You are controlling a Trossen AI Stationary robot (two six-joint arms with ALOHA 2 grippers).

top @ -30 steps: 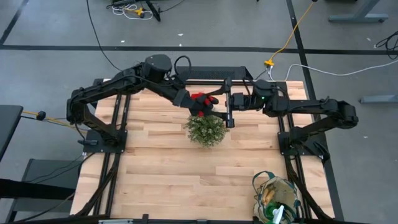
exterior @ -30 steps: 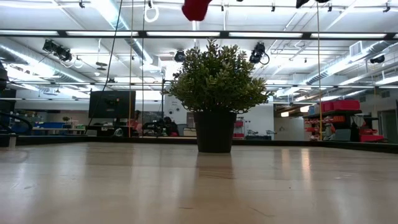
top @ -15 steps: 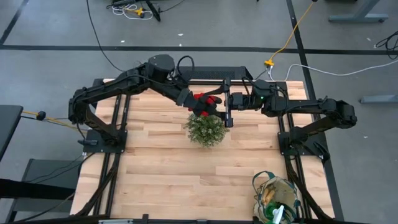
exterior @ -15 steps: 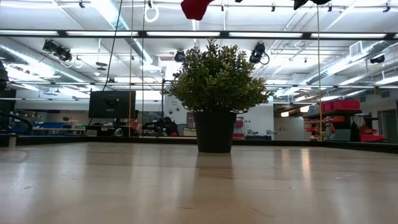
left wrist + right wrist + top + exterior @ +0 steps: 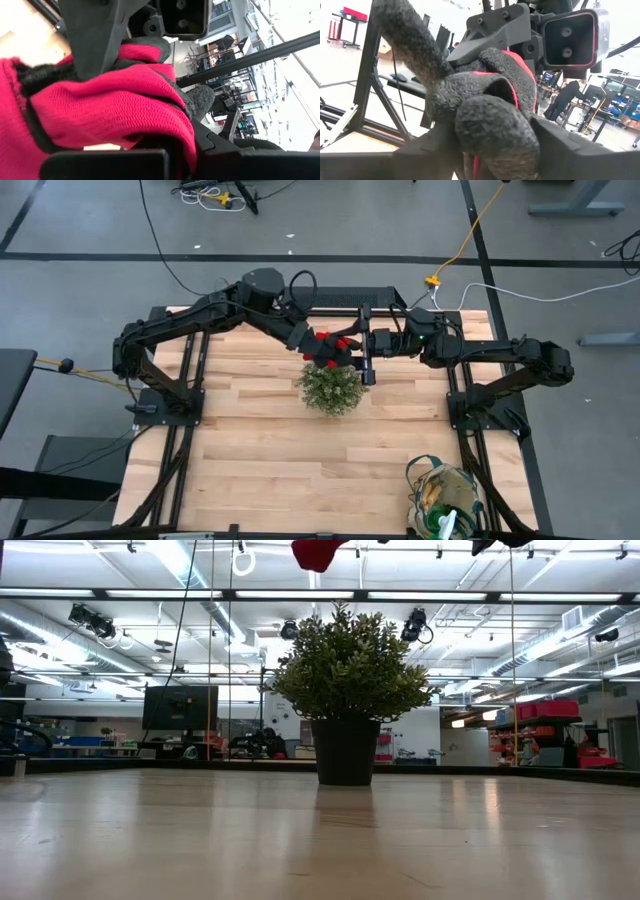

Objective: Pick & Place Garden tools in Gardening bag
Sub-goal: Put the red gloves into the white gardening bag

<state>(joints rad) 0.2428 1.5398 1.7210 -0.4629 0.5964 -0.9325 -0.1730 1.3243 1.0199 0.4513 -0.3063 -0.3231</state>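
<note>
Overhead, the pale butcher-block wooden worktop (image 5: 270,450) stands on a grey concrete floor crossed by black and yellow cables. A round bushy green plant (image 5: 332,389) sits near the middle of the far half. The rounded beige canvas gardening bag with dark green trim (image 5: 444,496) rests at the near right corner, with tools inside.

Above the plant, toward the far edge, the left gripper (image 5: 322,352) is clamped shut on the red knit gloves with dark fuzzy palms (image 5: 331,343). The right gripper (image 5: 364,356) meets it from the right, its fingers spread around the gloves' other end; whether they press the fabric I cannot tell.

The low view shows what the overhead cannot: the plant's dark pot (image 5: 345,752), a workshop with strip lights, monitors and red racks, and the gloves hanging at the top edge. The wrist views add fabric texture: red knit from the left, grey fleece fingers from the right.
</note>
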